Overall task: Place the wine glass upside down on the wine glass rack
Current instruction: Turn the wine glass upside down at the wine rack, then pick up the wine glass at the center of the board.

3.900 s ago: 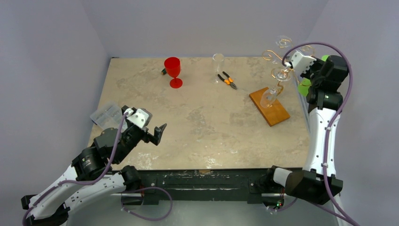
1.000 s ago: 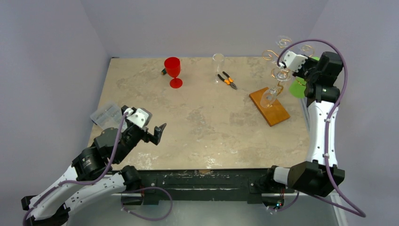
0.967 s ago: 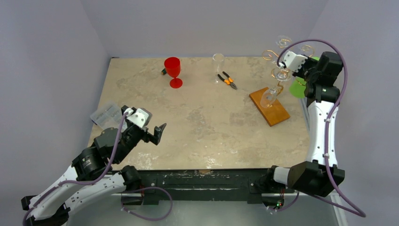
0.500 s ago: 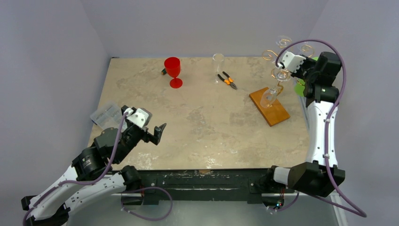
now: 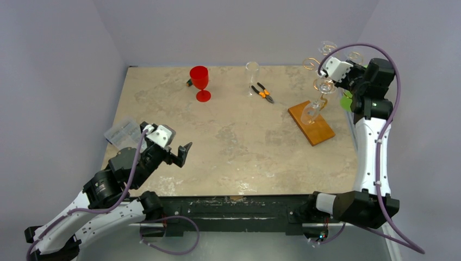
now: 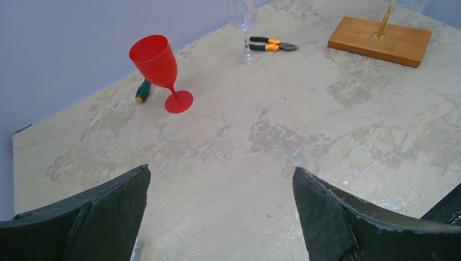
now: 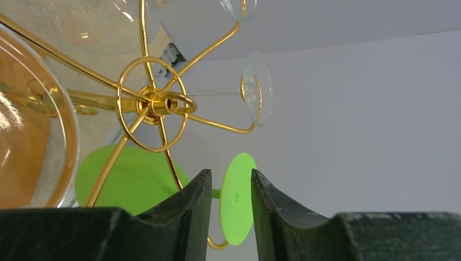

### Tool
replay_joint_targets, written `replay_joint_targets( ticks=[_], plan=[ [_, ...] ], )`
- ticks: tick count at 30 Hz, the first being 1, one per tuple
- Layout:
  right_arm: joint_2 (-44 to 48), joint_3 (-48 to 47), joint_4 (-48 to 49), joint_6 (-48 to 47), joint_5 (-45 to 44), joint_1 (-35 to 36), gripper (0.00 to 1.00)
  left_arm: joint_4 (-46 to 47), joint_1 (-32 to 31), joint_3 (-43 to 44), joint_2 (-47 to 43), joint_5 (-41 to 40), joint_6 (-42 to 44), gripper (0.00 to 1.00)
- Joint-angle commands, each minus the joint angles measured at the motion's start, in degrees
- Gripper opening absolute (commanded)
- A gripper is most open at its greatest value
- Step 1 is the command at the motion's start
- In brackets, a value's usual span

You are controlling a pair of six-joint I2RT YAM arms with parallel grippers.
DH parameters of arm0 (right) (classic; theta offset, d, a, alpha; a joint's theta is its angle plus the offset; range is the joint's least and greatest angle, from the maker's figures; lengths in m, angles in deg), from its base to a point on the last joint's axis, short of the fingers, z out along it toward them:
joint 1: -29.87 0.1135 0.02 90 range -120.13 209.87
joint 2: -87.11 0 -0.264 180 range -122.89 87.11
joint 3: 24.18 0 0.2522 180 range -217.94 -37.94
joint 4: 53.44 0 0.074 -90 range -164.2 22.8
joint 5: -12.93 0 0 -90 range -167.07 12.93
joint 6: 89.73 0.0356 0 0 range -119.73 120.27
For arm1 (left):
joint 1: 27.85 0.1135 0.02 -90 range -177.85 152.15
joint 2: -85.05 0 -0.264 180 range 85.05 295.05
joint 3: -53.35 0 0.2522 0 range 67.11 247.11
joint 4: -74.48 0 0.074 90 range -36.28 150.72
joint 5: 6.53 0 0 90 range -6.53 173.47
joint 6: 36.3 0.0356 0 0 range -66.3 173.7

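Note:
The wine glass rack (image 5: 311, 123), gold wire arms on an orange-brown base, stands at the table's right side; its hub (image 7: 157, 103) fills the right wrist view. A green wine glass (image 7: 130, 179) hangs upside down on a wire arm, its foot (image 7: 237, 198) uppermost; it also shows as a green patch (image 5: 346, 101) behind the arm. My right gripper (image 7: 231, 173) is at the rack's top, its jaws narrowly apart either side of the green foot, with a gap showing. Clear glasses (image 5: 311, 111) hang on other arms. My left gripper (image 5: 184, 154) is open and empty, high above the table at the near left.
A red goblet (image 5: 199, 81) and a clear flute (image 5: 251, 73) stand at the back, with orange-handled pliers (image 5: 262, 92) beside the flute. A green-handled screwdriver (image 6: 142, 91) lies behind the goblet. A clear plastic box (image 5: 122, 132) sits at the left edge.
My right wrist has shifted slightly to the left at the rack top, and less of the green glass shows past the arm. The left arm has not moved.

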Motion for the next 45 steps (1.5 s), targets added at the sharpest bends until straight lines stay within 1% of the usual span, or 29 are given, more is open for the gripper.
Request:
replay_joint_targets(
  ticks=[1, 3, 9, 14, 16, 19, 22, 25, 28, 34, 37, 43, 45],
  plan=[
    [2.25, -4.33, -0.47, 2.98, 2.35, 0.44, 0.31, 2.46, 0.29, -0.15, -0.31, 0.65, 1.19, 1.0],
    [2.68, -4.65, -0.81, 3.82, 2.88, 0.56, 0.33, 2.53, 0.29, -0.14, -0.31, 0.69, 1.19, 1.0],
    [4.98, -7.31, -2.3, 8.35, 4.46, 1.7, 0.35, 2.64, 0.44, -0.3, -0.55, 0.47, 1.3, 1.0],
    [7.08, -12.92, -6.07, 19.42, 8.0, 3.32, 0.38, 2.82, 0.64, -0.56, -1.01, 0.14, 1.37, 1.0],
    [8.3, -14.74, -9.0, 23.54, 10.91, 3.32, 0.4, 2.94, 0.72, -0.66, -0.81, -0.01, 1.45, 1.0],
    [10.27, -16.93, -14.82, 27.71, 16.36, 3.34, 0.45, 3.07, 0.88, -0.84, -0.31, -0.26, 1.53, 1.0],
    [12.43, -18.1, -20.46, 30.78, 23.08, 3.3, 0.54, 2.91, 1.22, -0.84, 0.37, -0.32, 1.61, 1.0],
    [16.43, -16.15, -23.1, 35.03, 30.43, 3.37, 0.6, 2.92, 1.79, -1.07, 0.24, -0.64, 1.7, 1.0],
    [20.17, -12.81, -24.42, 39.31, 37.79, 3.36, 0.64, 3.07, 2.18, -1.57, 0.58, -1.07, 1.97, 1.0],
    [24.99, -9.0, -35.22, 38.16, 53.33, 3.36, 0.66, 3.02, 2.62, -1.72, 3.02, -1.51, 2.2, 1.0],
    [27.7, -5.61, -37.93, 36.89, 59.03, 3.35, 0.67, 2.9, 2.83, -1.77, 3.55, -2.11, 2.26, 1.0],
    [32.16, 0.46, -41.5, 33.04, 62.49, 3.31, 0.68, 2.88, 2.93, -1.82, 3.11, -2.94, 1.77, 1.0],
    [33.41, 2.58, -43.44, 29.94, 63.37, 3.3, 0.68, 2.98, 2.93, -1.55, 3.12, -3.29, 1.32, 1.0]
  ],
)
